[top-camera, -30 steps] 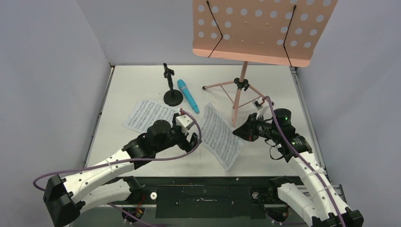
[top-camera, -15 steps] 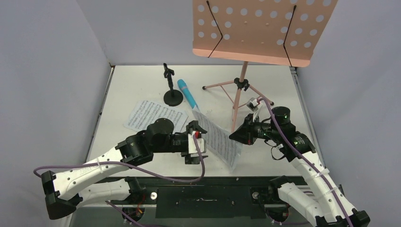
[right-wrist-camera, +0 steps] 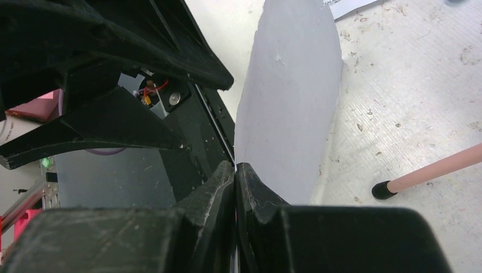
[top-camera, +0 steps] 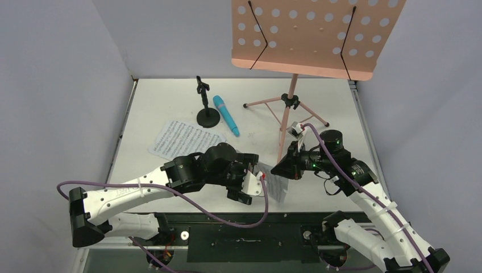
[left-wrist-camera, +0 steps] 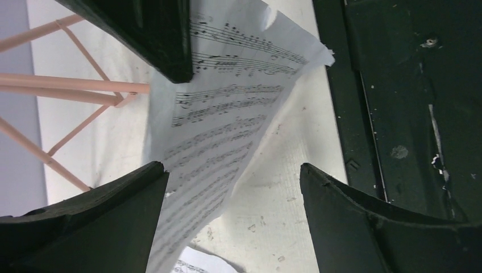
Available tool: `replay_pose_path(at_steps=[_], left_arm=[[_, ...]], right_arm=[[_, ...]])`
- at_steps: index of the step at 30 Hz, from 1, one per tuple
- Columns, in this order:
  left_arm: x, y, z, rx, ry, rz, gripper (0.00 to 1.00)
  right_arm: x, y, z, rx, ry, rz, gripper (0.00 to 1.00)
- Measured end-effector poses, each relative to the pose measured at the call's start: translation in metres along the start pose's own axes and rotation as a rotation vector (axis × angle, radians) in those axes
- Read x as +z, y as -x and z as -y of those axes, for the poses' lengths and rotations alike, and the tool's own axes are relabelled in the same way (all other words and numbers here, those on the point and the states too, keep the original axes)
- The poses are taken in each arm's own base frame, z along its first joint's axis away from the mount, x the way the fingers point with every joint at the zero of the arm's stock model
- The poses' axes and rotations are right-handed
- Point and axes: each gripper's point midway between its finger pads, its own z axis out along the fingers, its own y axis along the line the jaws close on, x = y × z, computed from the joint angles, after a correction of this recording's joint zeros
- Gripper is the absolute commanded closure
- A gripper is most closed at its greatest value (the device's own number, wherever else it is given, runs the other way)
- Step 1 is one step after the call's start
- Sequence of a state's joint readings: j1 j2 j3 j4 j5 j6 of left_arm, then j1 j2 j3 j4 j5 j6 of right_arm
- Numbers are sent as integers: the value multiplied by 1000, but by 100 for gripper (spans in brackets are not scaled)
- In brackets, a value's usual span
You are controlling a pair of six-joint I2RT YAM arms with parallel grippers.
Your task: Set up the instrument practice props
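Note:
The pink music stand (top-camera: 318, 34) rises at the back on tripod legs (top-camera: 282, 102). A black mic stand (top-camera: 207, 115) and the blue microphone (top-camera: 226, 115) sit left of it. One sheet-music page (top-camera: 185, 139) lies flat on the table. A second page (top-camera: 277, 186) (left-wrist-camera: 227, 108) (right-wrist-camera: 290, 114) stands on edge, with my right gripper (top-camera: 281, 169) (right-wrist-camera: 235, 166) shut on its upper edge. My left gripper (top-camera: 257, 179) (left-wrist-camera: 233, 166) is open. The page's lower part hangs between its jaws, close to the left finger (left-wrist-camera: 85, 227).
A pink tripod leg with a black foot (right-wrist-camera: 386, 187) rests on the table right of the held page. The dark front rail (left-wrist-camera: 398, 114) runs along the near table edge beside my left gripper. Grey walls enclose the sides.
My left arm has swung right and toward the near edge, opening wider around the held page's lower end. The right gripper shifted slightly left, tipping the page more upright.

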State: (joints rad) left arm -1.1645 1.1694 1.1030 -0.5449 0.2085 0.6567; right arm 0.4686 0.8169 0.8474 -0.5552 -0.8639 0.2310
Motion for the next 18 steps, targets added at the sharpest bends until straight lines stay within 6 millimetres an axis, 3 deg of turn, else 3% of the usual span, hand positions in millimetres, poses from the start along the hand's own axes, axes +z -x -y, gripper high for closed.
replay_pose_path(at_steps=[11, 18], left_arm=[[-6, 14, -22, 94, 51, -4, 11], [19, -14, -12, 93, -41, -138, 21]], right_arm=[[7, -7, -10, -15, 28, -35, 95], [8, -6, -17, -31, 43, -28, 95]])
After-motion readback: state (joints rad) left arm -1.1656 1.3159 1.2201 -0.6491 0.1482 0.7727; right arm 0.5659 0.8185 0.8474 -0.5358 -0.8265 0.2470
